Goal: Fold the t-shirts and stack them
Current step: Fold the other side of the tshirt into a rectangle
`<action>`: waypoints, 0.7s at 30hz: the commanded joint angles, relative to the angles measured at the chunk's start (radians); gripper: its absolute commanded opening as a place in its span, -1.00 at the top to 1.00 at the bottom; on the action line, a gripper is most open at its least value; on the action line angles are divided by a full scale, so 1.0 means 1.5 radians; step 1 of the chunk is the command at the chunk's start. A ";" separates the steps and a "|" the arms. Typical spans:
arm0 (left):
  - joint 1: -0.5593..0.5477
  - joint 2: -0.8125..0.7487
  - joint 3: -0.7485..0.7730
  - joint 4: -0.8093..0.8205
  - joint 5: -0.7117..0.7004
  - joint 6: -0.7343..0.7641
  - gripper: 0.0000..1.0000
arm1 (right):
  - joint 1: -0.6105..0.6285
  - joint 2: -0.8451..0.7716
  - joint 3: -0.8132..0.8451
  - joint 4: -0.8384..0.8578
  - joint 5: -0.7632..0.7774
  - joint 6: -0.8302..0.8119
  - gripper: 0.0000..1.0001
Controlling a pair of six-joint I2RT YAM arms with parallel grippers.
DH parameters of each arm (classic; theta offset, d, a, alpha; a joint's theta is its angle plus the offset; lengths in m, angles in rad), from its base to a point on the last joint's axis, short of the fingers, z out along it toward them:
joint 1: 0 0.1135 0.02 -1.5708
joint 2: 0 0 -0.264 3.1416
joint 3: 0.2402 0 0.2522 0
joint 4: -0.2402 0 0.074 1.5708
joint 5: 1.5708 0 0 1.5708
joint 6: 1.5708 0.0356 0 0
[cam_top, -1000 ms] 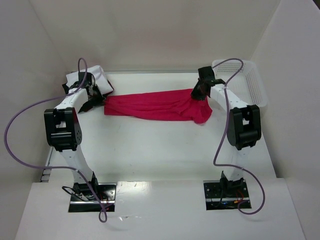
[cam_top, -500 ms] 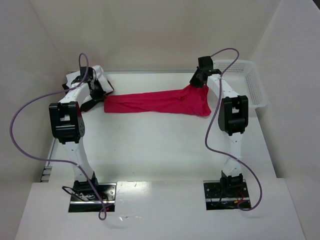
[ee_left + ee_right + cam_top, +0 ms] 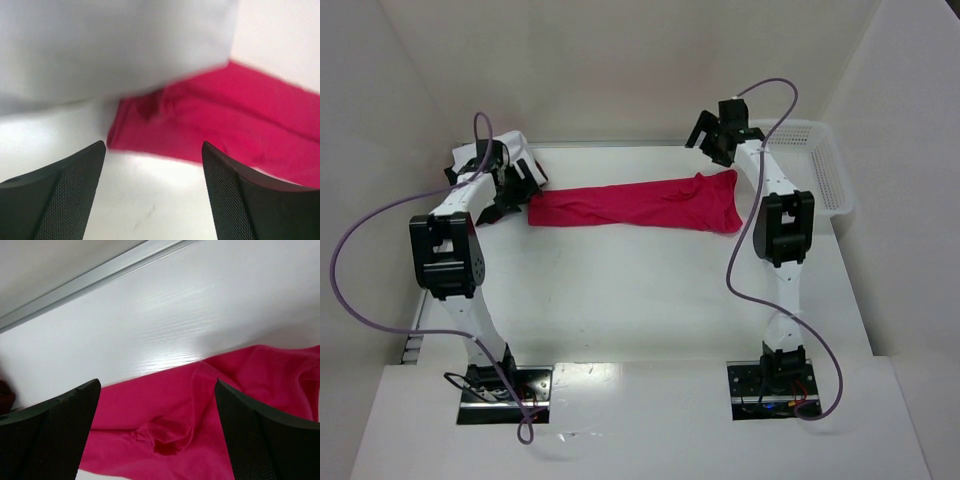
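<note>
A crimson red t-shirt [image 3: 640,205] lies stretched out in a long band across the far part of the table. My left gripper [image 3: 517,192] hangs open just off its left end. In the left wrist view the gripper [image 3: 153,146] has nothing between its fingers, with the red t-shirt [image 3: 235,120] just beyond them. My right gripper [image 3: 708,140] is raised above the shirt's right end and stands open. In the right wrist view the gripper [image 3: 157,383] is empty, with the crumpled red t-shirt [image 3: 200,430] below it. A white t-shirt [image 3: 515,148] lies bunched at the back left, behind the left gripper.
A white mesh basket [image 3: 825,175] stands at the back right against the wall. White walls close in the table on the left, back and right. Both arms' purple cables loop out over the table sides.
Both grippers have opened and let go of the red t-shirt. The right gripper has risen and moved back. The shirt has dropped flat onto the table.
</note>
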 commanded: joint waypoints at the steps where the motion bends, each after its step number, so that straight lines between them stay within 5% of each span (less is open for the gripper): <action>1: -0.003 -0.099 -0.075 0.005 0.033 0.009 -0.71 | -0.003 -0.087 -0.027 0.003 -0.028 -0.031 -1.00; 13: -0.028 -0.067 -0.177 0.043 -0.037 -0.015 -0.74 | -0.003 -0.349 -0.484 0.050 0.011 -0.052 -0.98; 21: -0.028 -0.018 -0.148 0.065 -0.043 -0.008 -0.30 | -0.003 -0.382 -0.573 0.070 0.011 -0.058 -0.80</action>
